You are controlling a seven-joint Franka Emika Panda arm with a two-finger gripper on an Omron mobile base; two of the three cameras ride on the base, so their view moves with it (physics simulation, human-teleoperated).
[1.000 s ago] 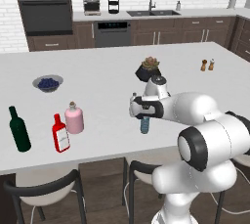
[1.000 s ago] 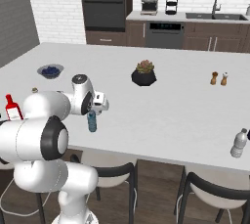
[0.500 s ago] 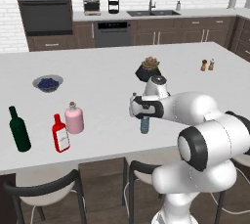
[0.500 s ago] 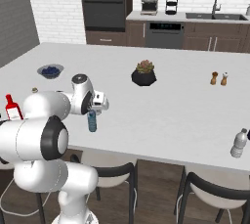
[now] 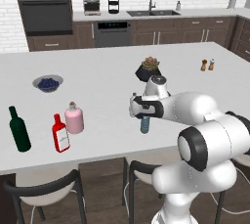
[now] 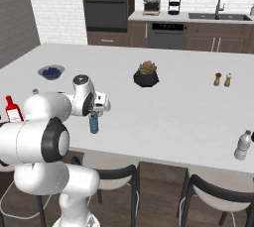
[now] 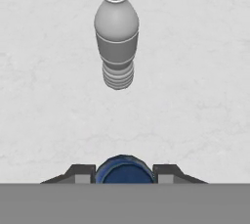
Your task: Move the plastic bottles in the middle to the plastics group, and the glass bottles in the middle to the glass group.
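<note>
A small blue-tinted plastic bottle [image 5: 145,125] [image 6: 94,123] stands upright near the front edge of the white island counter [image 5: 107,76]. My gripper [image 5: 145,115] [image 6: 94,113] [image 7: 125,174] comes down on it from above. In the hand view its fingertips [image 7: 80,173] press against both sides of the blue cap [image 7: 125,169]. A clear plastic bottle [image 6: 242,145] stands far right by the counter's edge. At the left stand the flat red glass bottle [image 5: 60,133] [image 6: 12,109], the squat pink bottle [image 5: 74,118] and the dark green wine bottle [image 5: 19,129].
A bowl of blueberries [image 5: 47,82] [image 6: 51,72] sits at the back left. A potted succulent [image 5: 149,68] [image 6: 146,74] is just behind the arm. Salt and pepper shakers [image 5: 207,64] [image 6: 222,79] stand at the right. Dark stools [image 5: 44,193] line the front edge.
The jaws have stayed closed on the top of the blue bottle. The arm and the bottle have stayed in place.
</note>
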